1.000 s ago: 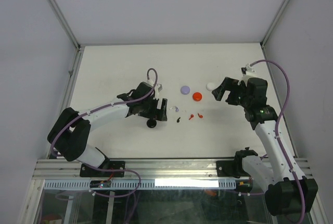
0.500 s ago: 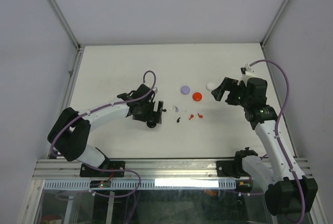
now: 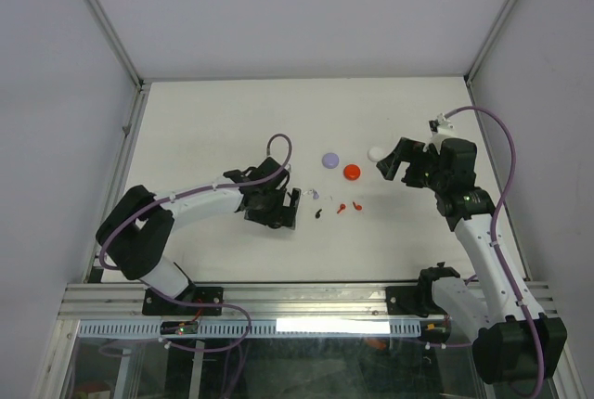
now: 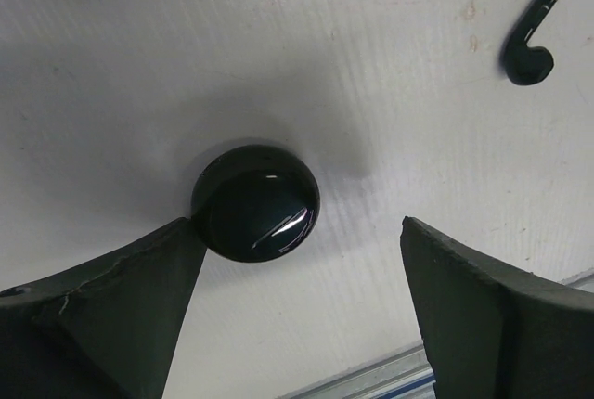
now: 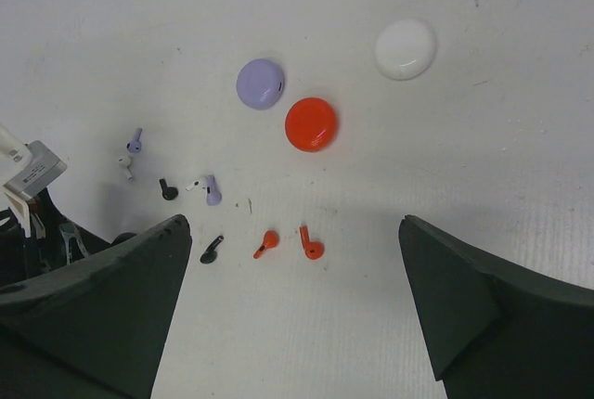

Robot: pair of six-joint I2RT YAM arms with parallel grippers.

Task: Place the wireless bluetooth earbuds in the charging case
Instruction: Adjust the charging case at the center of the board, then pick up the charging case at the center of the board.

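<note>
A glossy black round charging case (image 4: 256, 202) lies shut on the table between the jaws of my open left gripper (image 4: 302, 260), its edge against the left finger (image 4: 121, 297). From the top, that gripper (image 3: 279, 210) covers the case. The wireless bluetooth earbuds lie scattered to its right: black ones (image 5: 212, 249) (image 5: 167, 189), red ones (image 5: 267, 243) (image 5: 309, 244) and lavender ones (image 5: 212, 190) (image 5: 133, 142). One black earbud (image 4: 527, 51) shows past the left jaws. My right gripper (image 3: 394, 163) hangs open, high above the table.
Three more round cases sit behind the earbuds: lavender (image 5: 261, 83), red (image 5: 311, 123) and white (image 5: 406, 48). A tiny white bud (image 5: 124, 166) lies by the lavender ones. Metal rails run along the table's near edge (image 3: 306, 299).
My left gripper has moved slightly toward the near edge, coming down around the black case, which it now covers from above. The right arm has not moved.
</note>
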